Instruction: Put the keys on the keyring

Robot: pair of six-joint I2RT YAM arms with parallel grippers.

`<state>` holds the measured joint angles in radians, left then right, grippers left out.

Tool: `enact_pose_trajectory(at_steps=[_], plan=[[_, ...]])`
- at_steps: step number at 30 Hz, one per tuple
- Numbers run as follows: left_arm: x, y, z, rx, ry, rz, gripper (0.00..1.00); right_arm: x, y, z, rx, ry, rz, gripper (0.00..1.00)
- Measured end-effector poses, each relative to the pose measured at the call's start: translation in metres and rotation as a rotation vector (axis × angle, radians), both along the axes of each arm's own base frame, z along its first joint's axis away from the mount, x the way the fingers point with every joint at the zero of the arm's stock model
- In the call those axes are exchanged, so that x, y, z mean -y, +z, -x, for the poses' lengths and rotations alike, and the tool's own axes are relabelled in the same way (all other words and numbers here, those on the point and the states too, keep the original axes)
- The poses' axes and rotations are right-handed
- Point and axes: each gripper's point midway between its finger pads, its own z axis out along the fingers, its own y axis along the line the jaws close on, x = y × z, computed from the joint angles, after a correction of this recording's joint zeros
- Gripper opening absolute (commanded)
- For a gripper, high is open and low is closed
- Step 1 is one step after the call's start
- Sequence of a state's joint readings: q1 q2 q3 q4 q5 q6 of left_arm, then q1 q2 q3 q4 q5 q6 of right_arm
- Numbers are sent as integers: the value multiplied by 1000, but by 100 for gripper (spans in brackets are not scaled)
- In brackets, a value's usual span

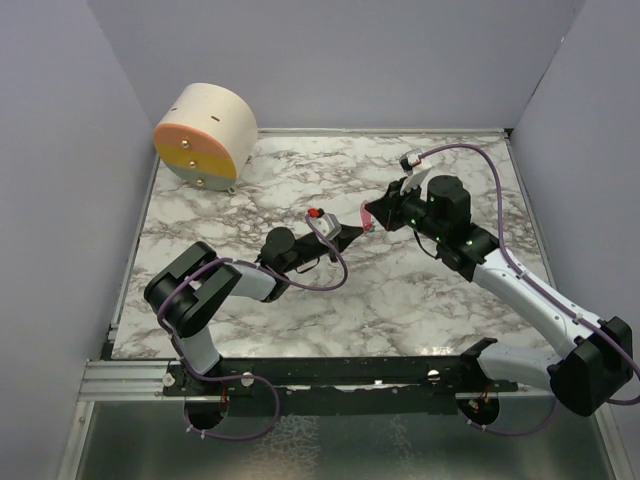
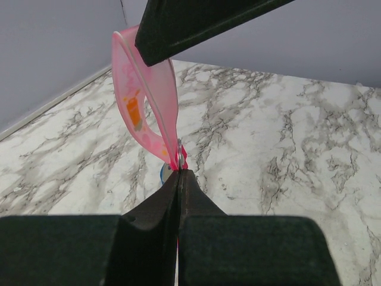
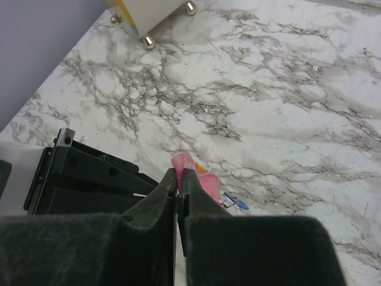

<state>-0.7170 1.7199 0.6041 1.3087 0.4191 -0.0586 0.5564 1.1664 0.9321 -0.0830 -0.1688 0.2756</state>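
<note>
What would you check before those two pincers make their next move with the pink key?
1. Grip of the right pincer on the key: ok, shut on one end of it.
2. Grip of the left pincer: shut right at the small metal ring by the key's other end. Whether it pinches ring or key: cannot tell.
3. Whereabouts of the blue tag: ok, in view just past the key.
4. Key threaded on the ring: cannot tell, the joint is too small to read.
5. Pincers clear of each other: ok, close but not touching.
</note>
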Motion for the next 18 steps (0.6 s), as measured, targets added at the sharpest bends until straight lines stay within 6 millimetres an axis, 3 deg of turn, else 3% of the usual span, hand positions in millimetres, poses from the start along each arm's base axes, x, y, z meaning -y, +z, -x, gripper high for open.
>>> enact_pose_trajectory(at_steps=[18], plan=[[4,6,21,90,-84,7,0,-5,4,-6,-30,-7,-8,1]])
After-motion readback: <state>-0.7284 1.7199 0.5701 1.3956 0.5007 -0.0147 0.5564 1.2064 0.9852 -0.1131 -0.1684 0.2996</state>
